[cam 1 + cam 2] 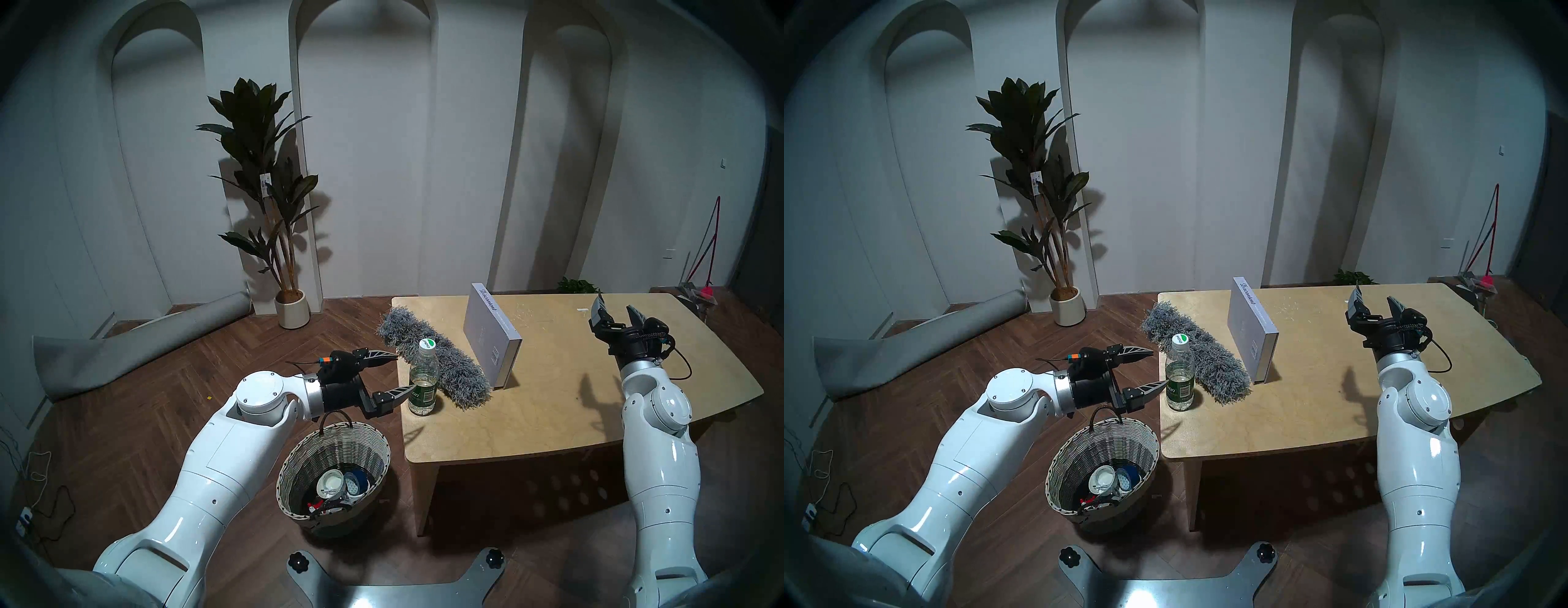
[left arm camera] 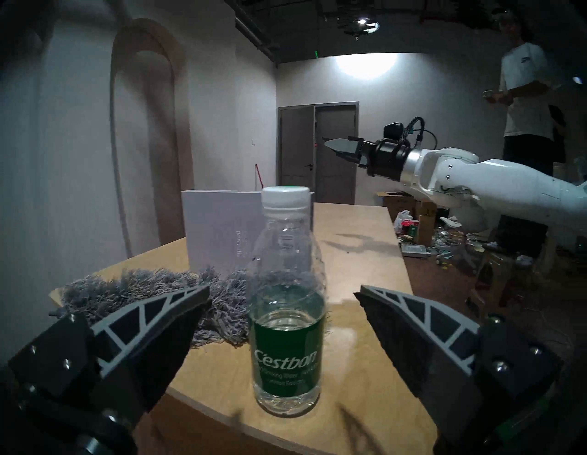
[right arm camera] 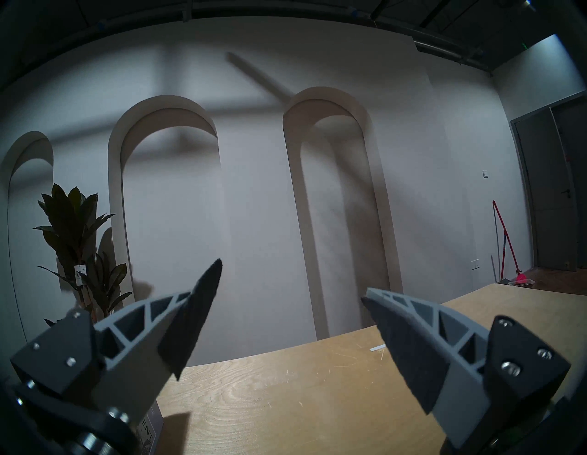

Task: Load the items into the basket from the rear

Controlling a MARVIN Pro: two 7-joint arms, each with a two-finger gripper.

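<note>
A clear bottle (image 1: 423, 382) with a green label and a white-green cap stands upright near the left edge of the wooden table (image 1: 551, 403). Behind it lies a shaggy grey duster head (image 1: 441, 365). A grey-lavender book (image 1: 488, 335) stands on edge behind the duster. My left gripper (image 1: 406, 372) is open and level at the table's left edge. In the left wrist view the bottle (image 2: 286, 302) stands just ahead between the spread fingers (image 2: 152, 324). The wicker basket (image 1: 331, 450) stands on the floor below my left arm. My right gripper (image 1: 615, 302) is open and empty above the table's far right.
The basket holds several small items (image 1: 339, 484). A plant in a white pot (image 1: 292, 308) and a rolled grey carpet (image 1: 127, 339) are at the back left. In the left wrist view a person (image 2: 524, 95) stands beyond the table, with floor clutter (image 2: 419, 228).
</note>
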